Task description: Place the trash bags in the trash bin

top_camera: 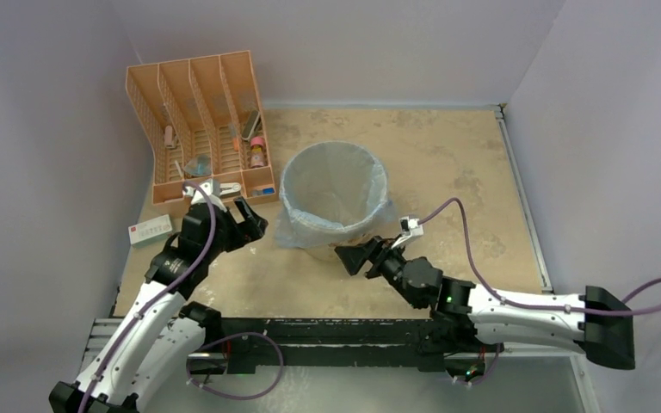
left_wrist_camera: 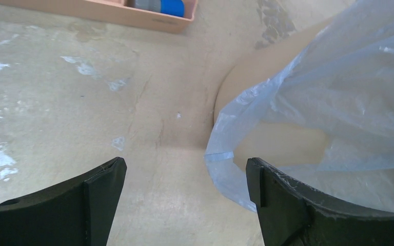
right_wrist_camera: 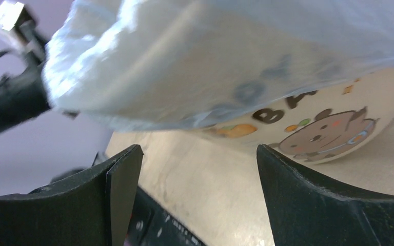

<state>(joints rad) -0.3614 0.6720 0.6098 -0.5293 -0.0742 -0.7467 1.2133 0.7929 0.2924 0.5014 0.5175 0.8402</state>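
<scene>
The trash bin stands mid-table, a round cream bucket. The trash bag, thin and light blue, lines its inside and is folded over the rim, its skirt hanging down the outside. My left gripper sits just left of the bin, open. In the left wrist view its jaws are wide apart over bare table, and the bag's edge hangs against the bin wall by the right finger. My right gripper is well above the table at the bin's front, open and empty, near the bag and the bin's bear print.
An orange slotted organizer rack with small items stands at the back left; its front edge shows ahead of the left gripper. A small white box lies left of the left arm. Grey walls enclose the table; a black rail runs along the near edge.
</scene>
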